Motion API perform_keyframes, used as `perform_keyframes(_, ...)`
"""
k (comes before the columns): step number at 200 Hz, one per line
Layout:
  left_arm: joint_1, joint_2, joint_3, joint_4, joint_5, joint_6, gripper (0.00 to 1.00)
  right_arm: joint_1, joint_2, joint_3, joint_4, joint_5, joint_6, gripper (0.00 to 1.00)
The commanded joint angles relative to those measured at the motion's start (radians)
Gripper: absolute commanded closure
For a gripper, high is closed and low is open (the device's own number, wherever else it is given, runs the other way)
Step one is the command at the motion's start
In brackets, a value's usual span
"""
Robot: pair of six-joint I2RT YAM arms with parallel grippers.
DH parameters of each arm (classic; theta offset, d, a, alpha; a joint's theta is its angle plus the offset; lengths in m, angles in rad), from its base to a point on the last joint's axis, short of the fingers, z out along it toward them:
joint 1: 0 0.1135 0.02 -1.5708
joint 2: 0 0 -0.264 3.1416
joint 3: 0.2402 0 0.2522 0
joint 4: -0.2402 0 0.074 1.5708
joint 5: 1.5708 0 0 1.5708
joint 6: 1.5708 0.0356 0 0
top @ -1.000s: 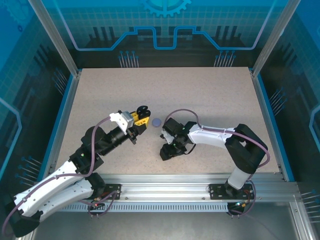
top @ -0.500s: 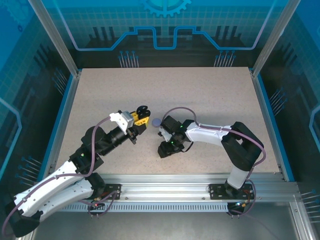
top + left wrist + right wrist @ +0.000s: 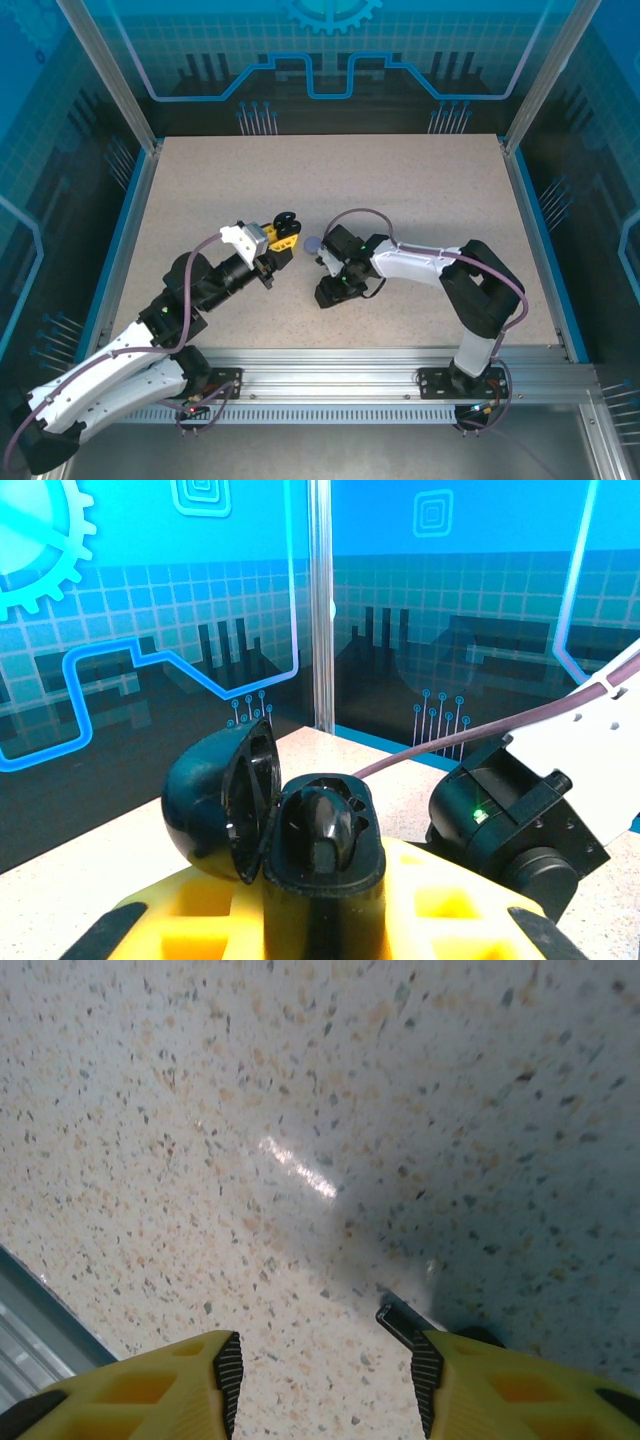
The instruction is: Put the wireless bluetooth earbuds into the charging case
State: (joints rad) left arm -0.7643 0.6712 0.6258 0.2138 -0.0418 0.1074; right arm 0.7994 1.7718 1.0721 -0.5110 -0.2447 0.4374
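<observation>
My left pincer (image 3: 322, 930) is clamped on a black charging case (image 3: 322, 865) with its lid (image 3: 215, 800) swung open. Its wrist camera shows a black earbud (image 3: 322, 825) seated in the well, which from above is one dark blob. My right pincer (image 3: 325, 1365) hangs low over the table (image 3: 300, 1110), half open and holding nothing. A small dark bit (image 3: 393, 1322) lies beside one finger, too small to name.

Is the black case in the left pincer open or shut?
Open: the black case has its lid swung back, interior exposed.
</observation>
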Motion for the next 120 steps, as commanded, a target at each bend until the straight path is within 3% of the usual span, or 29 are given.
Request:
perform_keyframes(1,-0.008,-0.005,0.005,0.009,-0.022,0.012,1.00,-0.021,0.032,0.024,0.006,0.010,-0.033,0.48)
perform_keyframes(48,-0.007,0.001,0.005,0.011,-0.022,0.014,1.00,-0.052,0.072,0.069,0.015,0.008,-0.078,0.48)
perform_keyframes(71,-0.008,0.001,0.005,0.009,-0.023,0.017,1.00,-0.068,0.089,0.133,-0.048,0.077,-0.143,0.46)
perform_keyframes(120,-0.007,0.001,0.003,0.013,-0.022,0.016,1.00,-0.072,-0.005,0.145,-0.088,0.160,-0.132,0.41)
